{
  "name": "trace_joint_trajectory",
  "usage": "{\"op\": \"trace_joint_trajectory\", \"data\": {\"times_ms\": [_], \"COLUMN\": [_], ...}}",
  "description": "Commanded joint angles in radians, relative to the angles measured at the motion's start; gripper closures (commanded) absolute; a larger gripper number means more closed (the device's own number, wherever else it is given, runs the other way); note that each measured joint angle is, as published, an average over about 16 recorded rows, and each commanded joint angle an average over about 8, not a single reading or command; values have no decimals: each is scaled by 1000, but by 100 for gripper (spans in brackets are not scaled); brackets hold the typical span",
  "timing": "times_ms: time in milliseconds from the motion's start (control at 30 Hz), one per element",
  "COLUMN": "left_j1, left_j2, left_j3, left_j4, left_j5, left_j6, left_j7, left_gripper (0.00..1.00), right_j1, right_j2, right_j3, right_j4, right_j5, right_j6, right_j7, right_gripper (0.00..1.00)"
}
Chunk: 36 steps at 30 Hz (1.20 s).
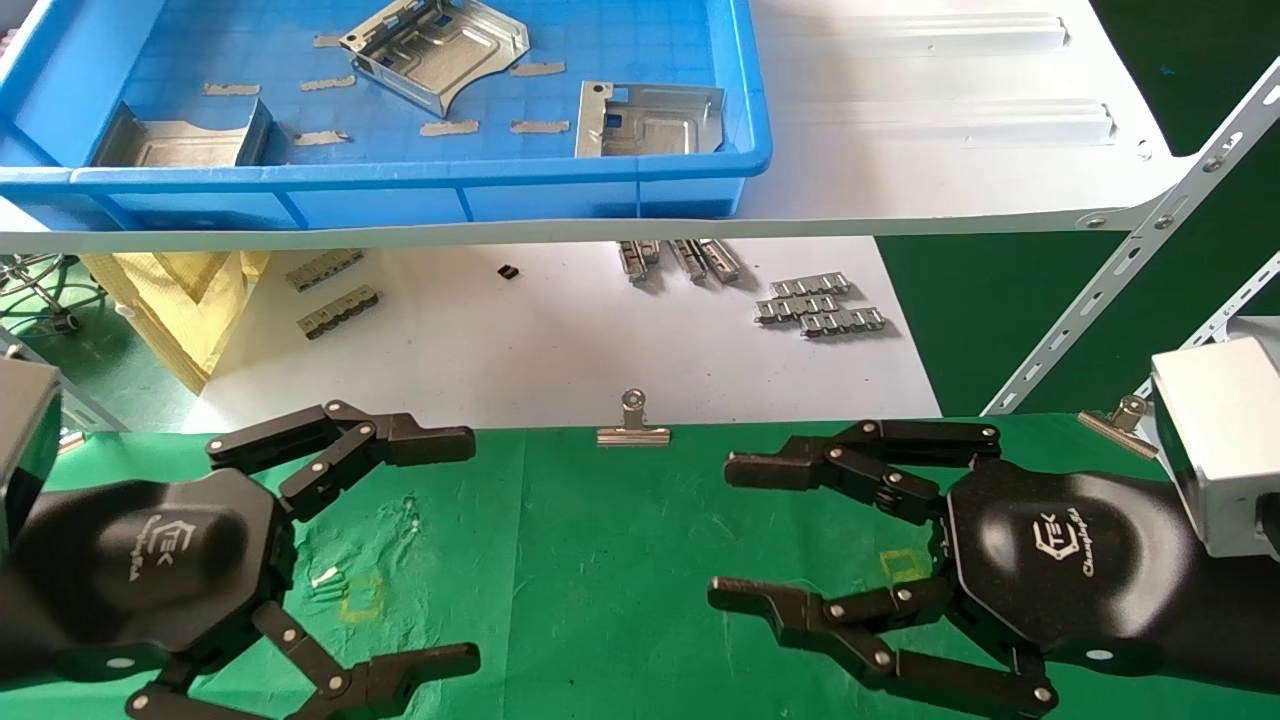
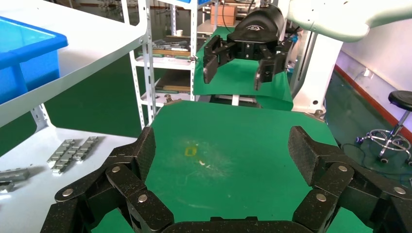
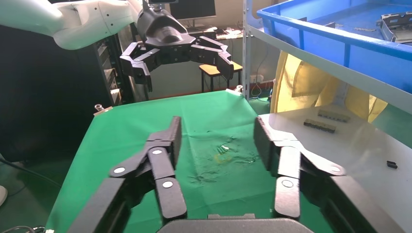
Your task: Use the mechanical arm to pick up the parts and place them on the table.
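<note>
1. Hovering over the table (image 1: 600, 560), the left gripper (image 1: 470, 550) and the right gripper (image 1: 725, 530) face each other with claw fingers spread apart and nothing between them; no part is held.
2. Three parts lie well beyond both pincers, inside the blue tray (image 1: 420, 190) on the white shelf board (image 1: 950, 130) above and ahead: one part (image 1: 435, 50) at the far middle, one part (image 1: 648, 118) ahead of the right gripper, one part (image 1: 185, 138) ahead of the left gripper.
3. Risk, reach: the shelf edge and the tray's front wall stand between either pincer and the parts; a direct forward approach would likely strike them, so the claw probably must rise first.
4. Risk, grasp: thin stamped metal lying flat offers little for the fingers to catch; a closing claw may skid the plate across the tray floor or pinch only a bent-up edge, letting it swing or drop.
5. Risk, clutter: grey strips (image 1: 450, 127) lie scattered among the parts and could be snagged along with one.
6. Risk, placement: the yellow square (image 1: 905, 565) sits just beneath the right gripper, another yellow square (image 1: 362, 598) beside the left; the wrinkled cloth may let a released plate settle tilted, and the binder clip (image 1: 633, 428) between the pincers' far fingertips could be knocked.
</note>
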Motion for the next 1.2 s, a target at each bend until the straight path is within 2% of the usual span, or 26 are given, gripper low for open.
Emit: {"op": "trace_joint_trajectory", "data": {"times_ms": [33, 100, 133, 867, 1133, 1200], "left_j1": [0, 0, 0, 0, 0, 0], "left_j2": [0, 0, 0, 0, 0, 0], "left_j3": [0, 0, 0, 0, 0, 0], "left_j4": [0, 0, 0, 0, 0, 0], "left_j5": [0, 0, 0, 0, 0, 0], "left_j6": [0, 0, 0, 0, 0, 0], "left_j7": [0, 0, 0, 0, 0, 0], "left_gripper": [0, 0, 0, 0, 0, 0], "right_j1": [0, 0, 0, 0, 0, 0], "right_j2": [0, 0, 0, 0, 0, 0], "right_j3": [0, 0, 0, 0, 0, 0], "right_j4": [0, 0, 0, 0, 0, 0], "right_j5": [0, 0, 0, 0, 0, 0], "right_j6": [0, 0, 0, 0, 0, 0], "right_j7": [0, 0, 0, 0, 0, 0], "right_gripper": [30, 6, 0, 0, 100, 100]}}
